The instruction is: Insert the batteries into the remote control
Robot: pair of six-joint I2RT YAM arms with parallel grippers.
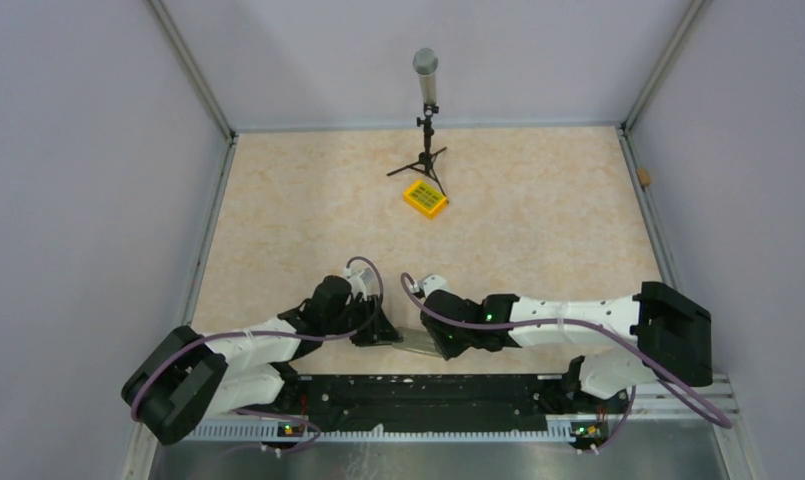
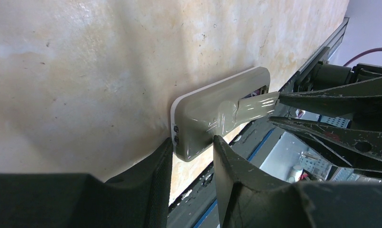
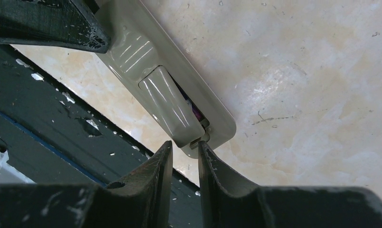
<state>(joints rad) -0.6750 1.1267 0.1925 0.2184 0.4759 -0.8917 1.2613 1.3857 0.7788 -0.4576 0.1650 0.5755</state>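
- Left gripper (image 2: 193, 139) is clamped on one short end of the remote control (image 2: 212, 104), a finger on each side of it, grey back facing up.
- Right gripper (image 3: 185, 143) has its fingers almost together, nipping the tip of the battery cover (image 3: 167, 102) at the opposite end.
- That cover sits tilted up out of the back, not flush.
- Underneath it, a sliver of pink and blue (image 3: 196, 111) peeks out; too little shows to call it a battery.
- Both arms meet low at the near edge of the table (image 1: 528, 230), with the remote between them.
- Well apart, towards the far side, a yellow box (image 1: 425, 198) lies beside a small tripod stand (image 1: 427, 150).
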